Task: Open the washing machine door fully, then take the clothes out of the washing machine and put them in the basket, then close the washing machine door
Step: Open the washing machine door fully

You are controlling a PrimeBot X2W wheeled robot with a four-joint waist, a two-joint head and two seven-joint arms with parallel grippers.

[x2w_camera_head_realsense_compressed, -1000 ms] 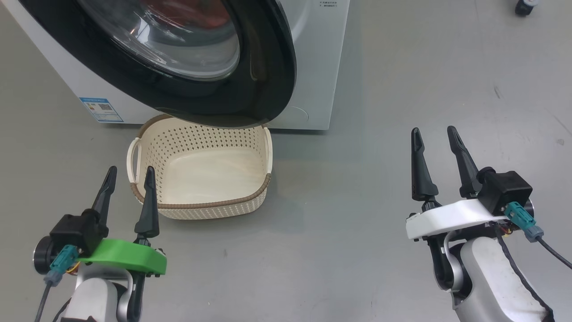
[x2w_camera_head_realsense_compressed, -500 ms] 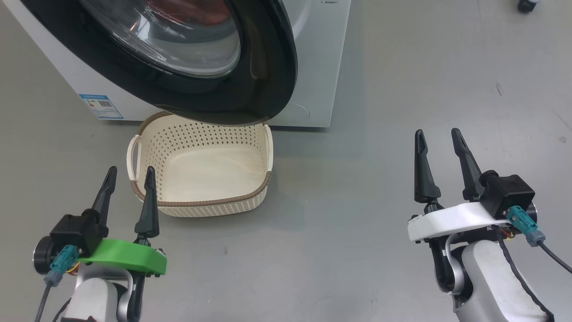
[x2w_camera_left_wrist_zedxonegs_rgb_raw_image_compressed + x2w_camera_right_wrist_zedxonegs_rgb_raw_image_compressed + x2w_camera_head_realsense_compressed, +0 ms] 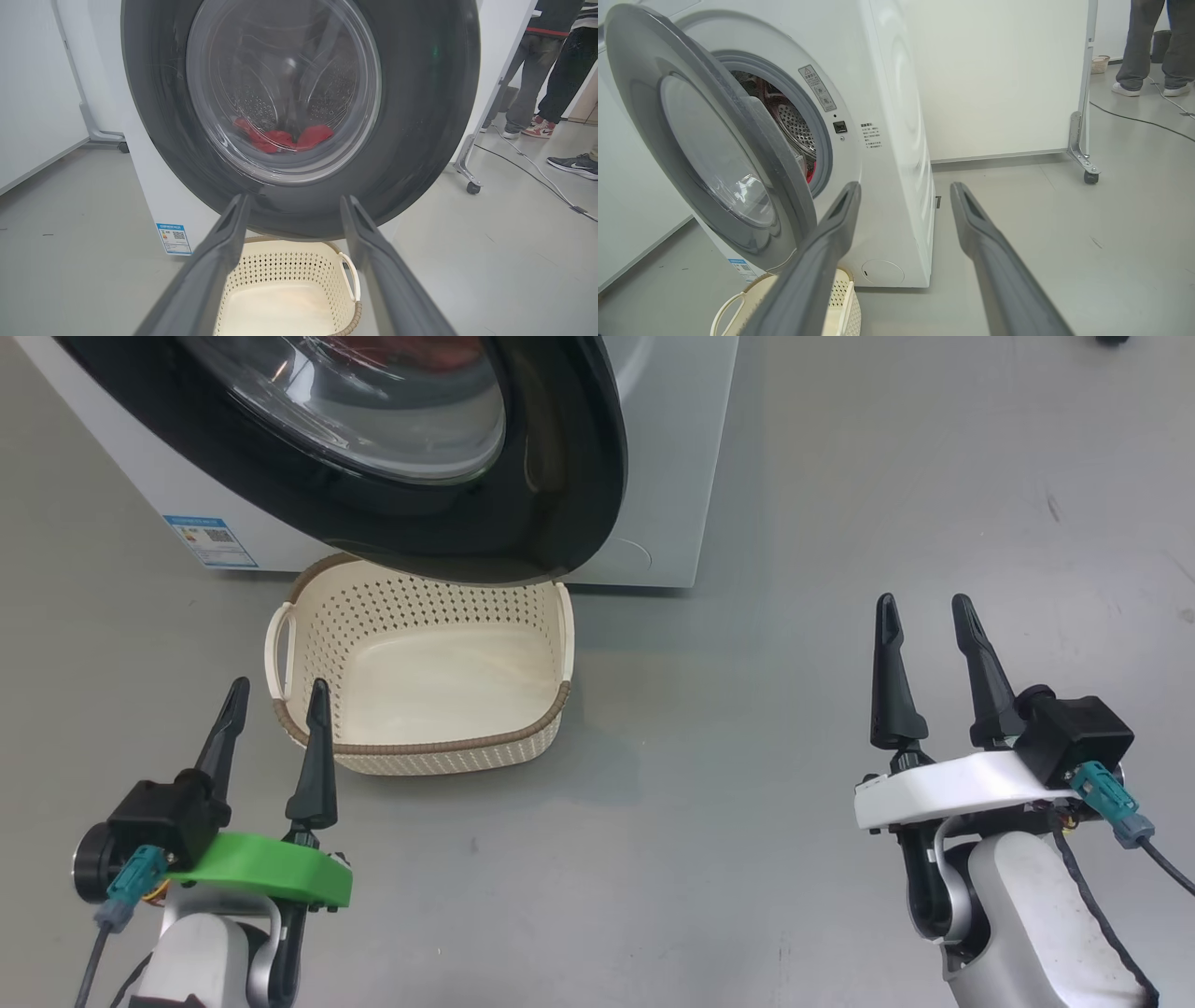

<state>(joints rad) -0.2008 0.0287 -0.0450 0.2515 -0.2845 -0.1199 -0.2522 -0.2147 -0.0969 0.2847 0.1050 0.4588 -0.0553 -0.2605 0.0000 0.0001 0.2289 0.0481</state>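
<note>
Barely altered since a second ago: sees the machine (image 3: 672, 448), door (image 3: 560, 476), basket (image 3: 420, 747) and floor marks all slid a little up the head view together, so puts that down to the camera moving, not the things. Finds the left gripper (image 3: 280, 682) low left, near the basket's near-left corner, fingers apart and holding nothing. Finds the right gripper (image 3: 922, 598) well to the right over bare floor (image 3: 747, 803), fingers likewise apart and empty, same as before. Means no progress yet on the task. Shows the door swung only part way out, black rim overhanging the basket's far edge in the head view, with a gap to the drum mouth plain in the right wrist view; needs opening fully first, probably by catching the free edge and swinging it wide. Leaves the clothes (image 3: 280, 137) red at the bottom of the drum, seen through the glass in the left wrist view. Leaves the basket on the floor just in front of the machine, with nothing in it. As for writing: notes a blue label (image 3: 210, 541) with a square code low on the machine's front, print too small to read. Notes a slanted warning sticker (image 3: 816, 87) beside the drum mouth and a few lines of small print (image 3: 869, 135) lower down, none legible. Spots no brand name.
</note>
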